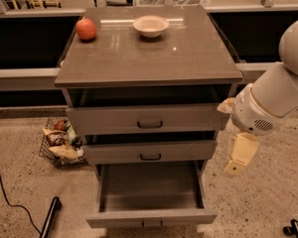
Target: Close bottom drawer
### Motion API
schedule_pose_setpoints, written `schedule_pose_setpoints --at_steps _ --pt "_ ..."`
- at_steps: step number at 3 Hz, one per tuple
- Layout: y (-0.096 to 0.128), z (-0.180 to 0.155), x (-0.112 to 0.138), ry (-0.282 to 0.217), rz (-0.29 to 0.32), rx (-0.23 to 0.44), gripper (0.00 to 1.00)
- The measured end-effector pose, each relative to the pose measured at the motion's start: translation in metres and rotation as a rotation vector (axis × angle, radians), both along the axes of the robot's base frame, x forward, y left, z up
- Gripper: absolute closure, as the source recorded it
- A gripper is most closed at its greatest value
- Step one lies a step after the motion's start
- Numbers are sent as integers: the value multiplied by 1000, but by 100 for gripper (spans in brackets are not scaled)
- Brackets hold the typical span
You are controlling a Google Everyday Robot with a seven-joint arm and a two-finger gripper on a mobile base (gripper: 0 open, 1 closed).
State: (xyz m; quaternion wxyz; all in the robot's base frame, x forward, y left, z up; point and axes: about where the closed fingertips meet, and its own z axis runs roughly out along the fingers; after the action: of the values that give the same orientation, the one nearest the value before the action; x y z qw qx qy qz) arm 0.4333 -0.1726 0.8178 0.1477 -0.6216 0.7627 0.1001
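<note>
1. My gripper hangs off the right side of the grey cabinet, about level with the middle drawer. It touches nothing.
2. It is parted wide.
3. The bottom drawer stands pulled well out, lower than my gripper and to its left in the view.
4. Its front panel runs side to side, so I judge I must get in front of it and then push straight back toward the cabinet.

White rounded arm; cream tool beside the cabinet.
</note>
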Motion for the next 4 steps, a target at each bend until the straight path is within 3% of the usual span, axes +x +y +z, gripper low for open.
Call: schedule_pose_setpoints --at_steps 1,2,3,4 --pt "7 1 2 -2 20 -27 0" --pt "114 15 -17 6 128 3 0" --pt "245 33 -44 72 178 77 0" --pt "245 33 -44 74 178 76 0"
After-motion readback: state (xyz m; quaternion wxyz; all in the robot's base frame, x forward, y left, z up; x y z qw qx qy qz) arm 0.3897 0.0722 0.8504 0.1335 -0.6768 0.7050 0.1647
